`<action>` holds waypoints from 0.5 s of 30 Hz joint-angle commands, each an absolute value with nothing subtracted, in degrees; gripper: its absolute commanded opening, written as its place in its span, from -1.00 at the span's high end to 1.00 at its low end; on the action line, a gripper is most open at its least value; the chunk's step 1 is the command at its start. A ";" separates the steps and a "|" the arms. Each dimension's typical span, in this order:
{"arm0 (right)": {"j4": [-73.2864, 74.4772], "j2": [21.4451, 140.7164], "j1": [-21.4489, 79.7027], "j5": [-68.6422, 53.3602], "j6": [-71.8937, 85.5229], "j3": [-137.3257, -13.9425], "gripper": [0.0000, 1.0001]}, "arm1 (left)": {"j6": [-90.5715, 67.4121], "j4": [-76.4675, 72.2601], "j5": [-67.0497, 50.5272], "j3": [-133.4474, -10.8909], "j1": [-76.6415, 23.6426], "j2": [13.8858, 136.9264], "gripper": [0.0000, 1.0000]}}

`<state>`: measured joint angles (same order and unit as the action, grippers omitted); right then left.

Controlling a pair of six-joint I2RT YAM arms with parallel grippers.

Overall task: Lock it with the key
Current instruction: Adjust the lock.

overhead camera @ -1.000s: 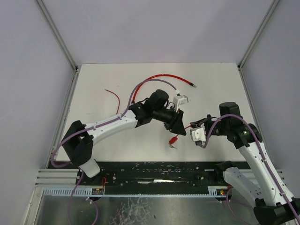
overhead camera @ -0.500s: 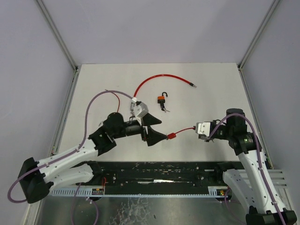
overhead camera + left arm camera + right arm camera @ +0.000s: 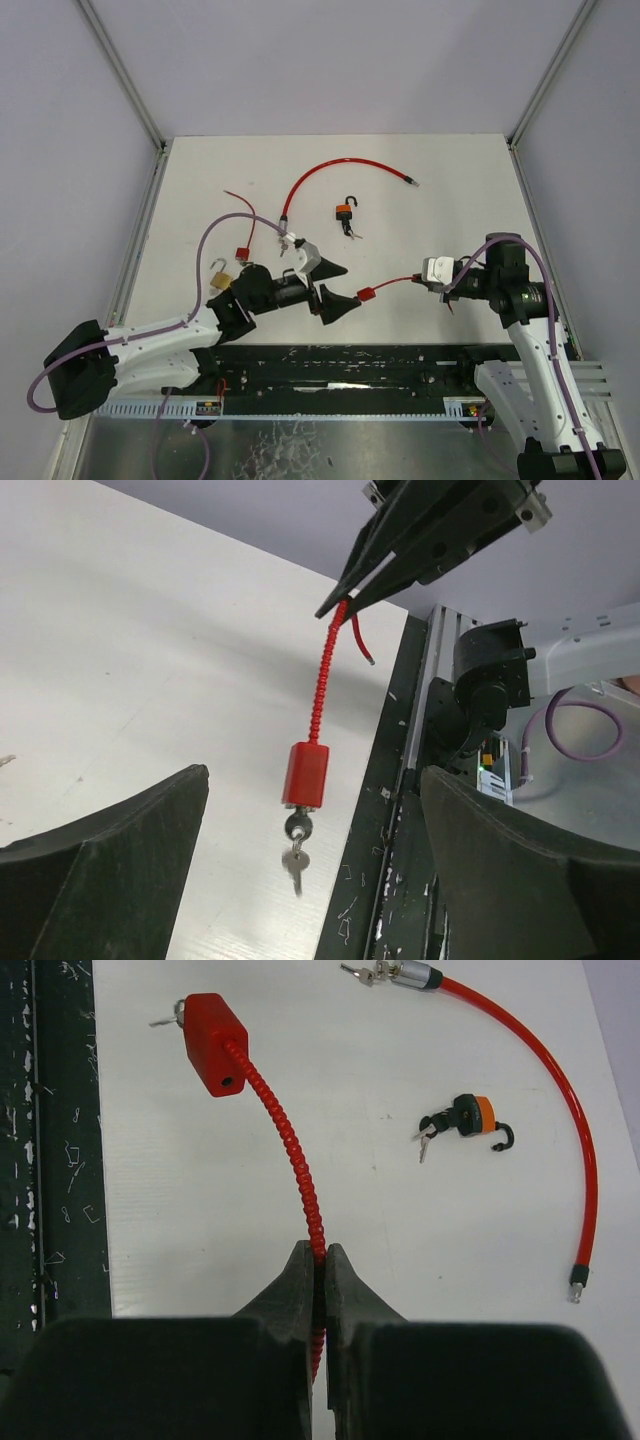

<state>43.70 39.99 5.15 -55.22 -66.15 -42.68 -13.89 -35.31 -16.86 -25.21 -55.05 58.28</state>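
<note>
Just short of the red block-shaped lock body [image 3: 304,775], the left gripper [image 3: 347,288] stands with its jaws spread wide, holding nothing. The right gripper [image 3: 318,1252] is pinched tight on the red ribbed cable [image 3: 285,1135] behind that body. This probably keeps the body lifted off the white table [image 3: 450,190], so the small silver key [image 3: 296,862] faces the open jaws for turning. Beyond the lock body lie an orange padlock [image 3: 345,211] and a long smooth red cable [image 3: 330,168]. Well off to its left-arm side sit a brass padlock [image 3: 220,270] and a small red padlock [image 3: 242,252]. None of these blocks the approach. The black slotted rail [image 3: 400,362] runs close on the near side, and the key looks small and free to swing.
</note>
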 commanded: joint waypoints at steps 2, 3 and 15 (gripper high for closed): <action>44.57 40.47 4.75 -58.18 -65.33 -44.88 1.00 | -5.15 -43.02 -9.36 -25.98 -59.99 62.21 -0.69; 44.66 40.45 4.75 -58.23 -65.38 -44.95 1.00 | -4.49 -43.09 -8.05 -26.16 -60.58 63.02 -0.69; 44.91 40.37 4.53 -58.82 -65.32 -45.14 1.00 | -6.48 -41.08 -7.94 -32.84 -61.52 75.89 -0.12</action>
